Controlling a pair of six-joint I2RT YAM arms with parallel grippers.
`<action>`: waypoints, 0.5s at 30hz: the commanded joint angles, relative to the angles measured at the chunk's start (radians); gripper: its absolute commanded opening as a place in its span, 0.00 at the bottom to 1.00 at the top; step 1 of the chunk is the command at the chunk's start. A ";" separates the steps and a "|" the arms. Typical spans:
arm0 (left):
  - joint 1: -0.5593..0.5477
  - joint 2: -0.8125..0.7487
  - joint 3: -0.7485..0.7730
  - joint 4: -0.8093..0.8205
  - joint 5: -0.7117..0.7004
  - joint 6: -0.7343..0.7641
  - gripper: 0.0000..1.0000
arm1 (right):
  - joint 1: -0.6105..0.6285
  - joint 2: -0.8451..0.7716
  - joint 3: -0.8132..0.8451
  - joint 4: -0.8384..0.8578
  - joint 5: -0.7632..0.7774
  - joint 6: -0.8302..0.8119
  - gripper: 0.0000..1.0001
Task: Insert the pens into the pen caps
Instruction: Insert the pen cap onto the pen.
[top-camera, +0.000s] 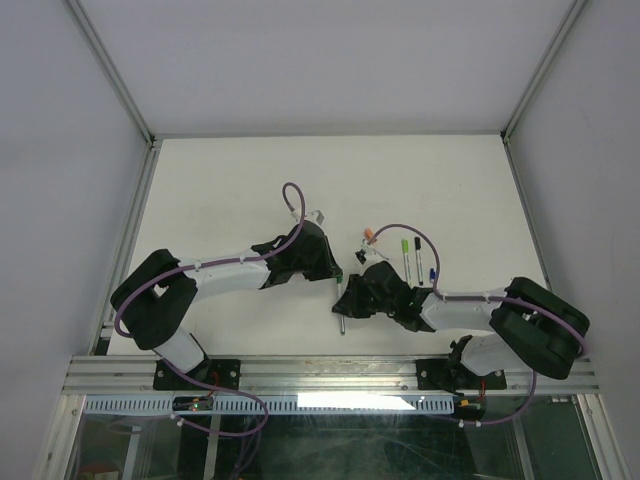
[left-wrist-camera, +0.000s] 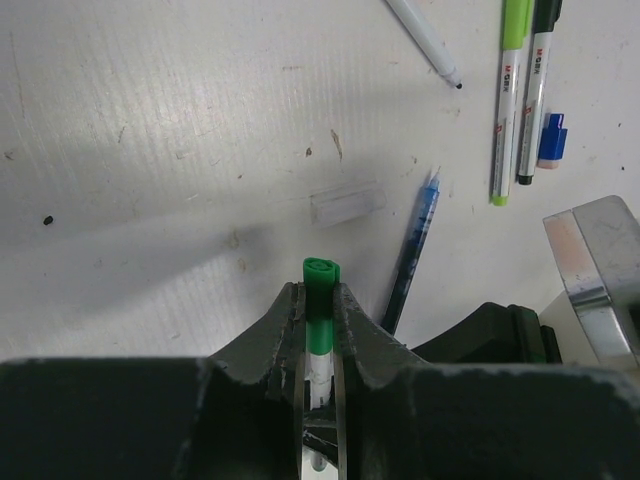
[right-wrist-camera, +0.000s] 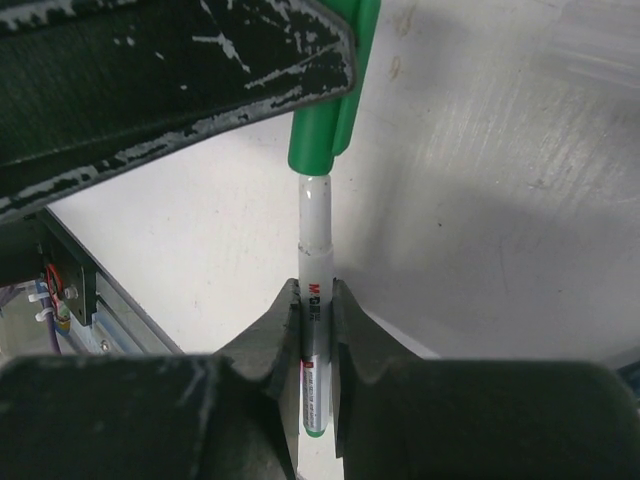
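Bright, even light from above on the white tabletop (top-camera: 250, 190), with only soft shadows under my arms. Left wrist view: the surface is sharp, and a faint grey shadow spills left of my left tool (left-wrist-camera: 318, 295), which looks dark and blurry up close. Right wrist view: my right tool (right-wrist-camera: 316, 297) is murky and the background possibly out of focus.

The white pen (right-wrist-camera: 316, 262) shows a red M on its barrel — the rest is unreadable. A light green pen (left-wrist-camera: 508, 90) and a black-capped pen (left-wrist-camera: 536, 85) carry small print — too blurred to read.
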 joint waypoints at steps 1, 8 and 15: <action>0.004 -0.016 -0.006 0.047 0.004 -0.014 0.00 | -0.017 0.019 0.057 0.056 0.026 -0.010 0.00; 0.005 -0.018 -0.006 0.048 -0.001 -0.014 0.00 | -0.054 0.052 0.130 0.041 0.006 -0.051 0.00; 0.005 -0.021 -0.011 0.046 -0.002 -0.014 0.04 | -0.072 0.048 0.146 0.028 0.004 -0.065 0.00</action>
